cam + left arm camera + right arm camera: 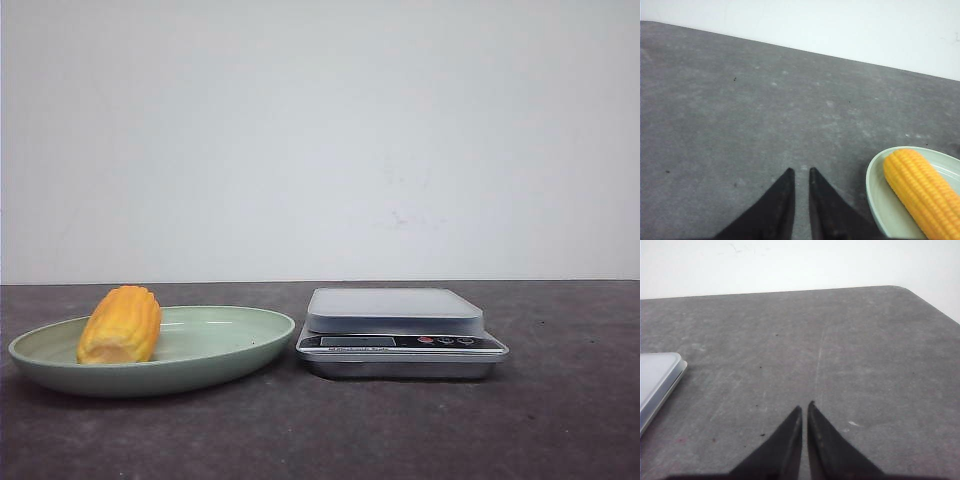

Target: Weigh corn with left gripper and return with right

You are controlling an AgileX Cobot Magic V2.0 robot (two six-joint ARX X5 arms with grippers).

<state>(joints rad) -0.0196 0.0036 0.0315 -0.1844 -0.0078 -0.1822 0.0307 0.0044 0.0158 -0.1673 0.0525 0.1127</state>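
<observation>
The corn (pixel 120 325), a stubby yellow-orange cob, lies on the left part of a pale green plate (pixel 235 352) at the table's left. It also shows in the left wrist view (pixel 920 192), lying on the plate (pixel 879 195). My left gripper (pixel 801 171) hovers over bare table just beside the plate's rim, empty, its black fingers nearly together with a narrow slit between them. My right gripper (pixel 805 406) is shut and empty over bare table to the right of the scale (pixel 655 382). Neither gripper shows in the front view.
A silver digital kitchen scale (pixel 395 312) with a grey platform stands right of the plate, close to its rim. The dark grey table (pixel 560 420) ends at a white wall behind. The table's rounded far right corner (pixel 900 288) shows in the right wrist view.
</observation>
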